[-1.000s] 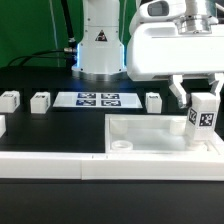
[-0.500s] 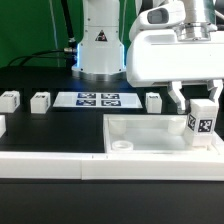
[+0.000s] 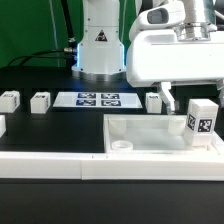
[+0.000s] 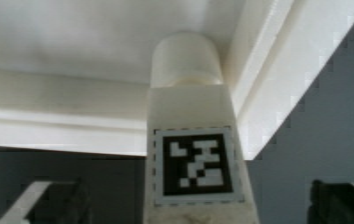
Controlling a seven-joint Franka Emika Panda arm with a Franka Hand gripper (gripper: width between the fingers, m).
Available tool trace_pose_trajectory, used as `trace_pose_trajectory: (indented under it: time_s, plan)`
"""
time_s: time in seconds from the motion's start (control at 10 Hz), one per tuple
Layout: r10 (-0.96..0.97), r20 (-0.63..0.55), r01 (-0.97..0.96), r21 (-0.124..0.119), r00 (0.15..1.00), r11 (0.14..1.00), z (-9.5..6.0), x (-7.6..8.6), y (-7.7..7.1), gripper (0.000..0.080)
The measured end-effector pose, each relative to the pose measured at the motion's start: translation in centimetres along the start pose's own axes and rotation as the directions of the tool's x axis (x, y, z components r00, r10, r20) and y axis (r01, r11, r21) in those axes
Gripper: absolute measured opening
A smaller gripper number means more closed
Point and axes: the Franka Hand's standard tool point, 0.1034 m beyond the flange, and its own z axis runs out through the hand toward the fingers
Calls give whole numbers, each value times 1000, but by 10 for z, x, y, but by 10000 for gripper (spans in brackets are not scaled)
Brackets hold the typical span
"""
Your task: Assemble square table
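The square table's white top (image 3: pixel 145 124) lies at the front, toward the exterior view's right, with a round socket (image 3: pixel 122 146) in its near corner. One tagged white leg (image 3: pixel 203 118) stands upright at the top's right corner. My gripper (image 3: pixel 193 98) hangs over this leg, open, with its fingers (image 3: pixel 166 100) standing apart from the leg's sides. In the wrist view the leg (image 4: pixel 192 110) rises between the dark fingertips (image 4: pixel 32 200) with a gap on each side, and the table top's rim (image 4: pixel 85 110) lies behind it. Three more legs (image 3: pixel 8 100) (image 3: pixel 41 101) (image 3: pixel 153 101) lie on the black table.
The marker board (image 3: pixel 98 99) lies flat behind the table top, between the loose legs. A long low white barrier wall (image 3: pixel 50 142) runs along the front at the exterior view's left. The arm's white base (image 3: pixel 98 45) stands at the back.
The jaws have opened and let go of the leg, which stays upright at the table top's right corner. The arm has hardly moved.
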Motion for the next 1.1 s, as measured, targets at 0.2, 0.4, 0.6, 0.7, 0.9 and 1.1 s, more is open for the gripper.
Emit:
trace_pose_trajectory:
  time_s: [0.2,0.4,0.6,0.7,0.9,1.1]
  plan:
    - [0,0,0,0,1000,1000,0,0,0,648]
    - [0,0,0,0,1000,1000,0,0,0,649]
    - [0,1,0,0,1000,1000,0,0,0,649]
    - [1,42,-2,7,999,1000,1,3,-1,649]
    - [5,48,-5,5,999,1000,2,20,7,649]
    - [8,166,-12,19,986,1000,8,12,6,649]
